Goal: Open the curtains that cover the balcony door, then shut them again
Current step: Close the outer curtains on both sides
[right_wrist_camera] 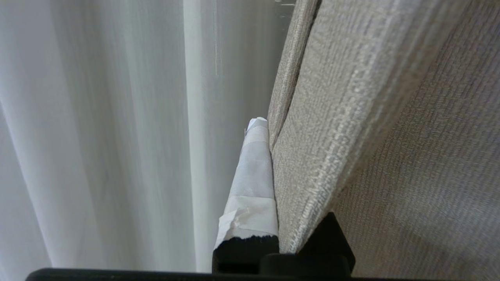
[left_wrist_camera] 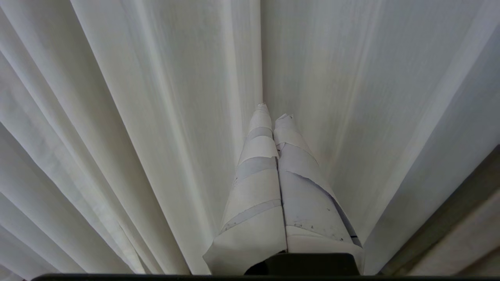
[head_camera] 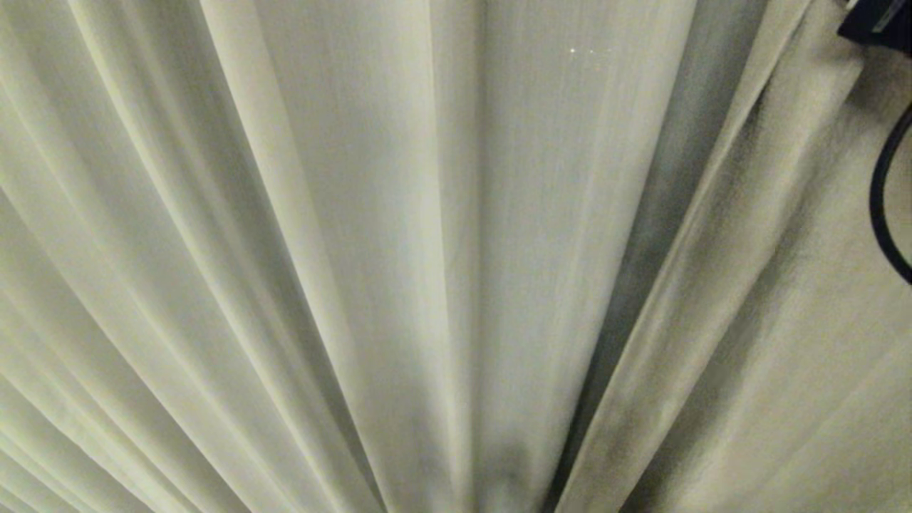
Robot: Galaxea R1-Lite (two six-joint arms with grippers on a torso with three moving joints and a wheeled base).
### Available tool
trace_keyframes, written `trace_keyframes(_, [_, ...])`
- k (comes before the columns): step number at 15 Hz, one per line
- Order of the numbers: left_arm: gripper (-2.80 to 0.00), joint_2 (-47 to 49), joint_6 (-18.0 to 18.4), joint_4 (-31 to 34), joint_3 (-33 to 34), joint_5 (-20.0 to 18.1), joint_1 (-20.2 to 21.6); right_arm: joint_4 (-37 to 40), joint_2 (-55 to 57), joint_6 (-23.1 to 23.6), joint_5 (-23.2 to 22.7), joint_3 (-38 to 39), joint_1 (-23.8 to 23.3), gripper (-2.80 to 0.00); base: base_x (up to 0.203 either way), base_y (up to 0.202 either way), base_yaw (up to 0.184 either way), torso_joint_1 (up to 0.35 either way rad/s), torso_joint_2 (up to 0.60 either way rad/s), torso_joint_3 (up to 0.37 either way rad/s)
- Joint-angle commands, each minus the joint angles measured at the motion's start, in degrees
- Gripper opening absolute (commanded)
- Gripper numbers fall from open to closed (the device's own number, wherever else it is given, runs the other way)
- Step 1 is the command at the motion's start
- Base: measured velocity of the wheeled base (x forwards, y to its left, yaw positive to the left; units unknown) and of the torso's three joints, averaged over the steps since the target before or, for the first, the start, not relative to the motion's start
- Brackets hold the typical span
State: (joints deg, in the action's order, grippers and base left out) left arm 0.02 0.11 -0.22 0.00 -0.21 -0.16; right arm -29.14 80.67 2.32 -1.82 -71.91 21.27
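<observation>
The curtains fill the head view: pale sheer pleats [head_camera: 356, 214] on the left and middle, and a thicker beige woven panel [head_camera: 784, 285] on the right. My right gripper [right_wrist_camera: 271, 127] is shut on the leading edge of that woven panel [right_wrist_camera: 371, 117]. One taped finger [right_wrist_camera: 254, 175] shows and the fabric covers the other. Sheer cloth [right_wrist_camera: 117, 136] hangs just beyond it. My left gripper [left_wrist_camera: 273, 111] is shut and empty, its taped tips pressed together close to the sheer pleats [left_wrist_camera: 136, 117]. The balcony door is hidden behind the fabric.
A dark part of my right arm [head_camera: 880, 21] shows in the head view's top right corner, with a black cable [head_camera: 883, 206] looping below it in front of the woven panel. Fabric covers everything else.
</observation>
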Motion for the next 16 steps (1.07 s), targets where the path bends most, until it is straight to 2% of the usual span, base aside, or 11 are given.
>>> trace_keyframes(1, [-2.80,0.0,0.0,0.0,0.0,0.0,0.0,0.0,3.8,1.0,2.0,-1.8,1.5,-2.80,0.000,0.000,0.000,0.000,0.00,0.000])
trace_keyframes(3, [-2.80,0.0,0.0,0.0,0.0,0.0,0.0,-1.4,5.3,2.4,3.6,-2.3,2.6,-2.80,0.000,0.000,0.000,0.000,0.00,0.000])
trace_keyframes(7, [-2.80,0.0,0.0,0.0,0.0,0.0,0.0,-1.9,6.3,3.5,3.7,-2.3,3.2,-2.80,0.000,0.000,0.000,0.000,0.00,0.000])
trace_keyframes(16, [-2.80,0.0,0.0,0.0,0.0,0.0,0.0,-2.1,9.5,5.8,11.4,-4.4,12.7,-2.80,0.000,0.000,0.000,0.000,0.00,0.000])
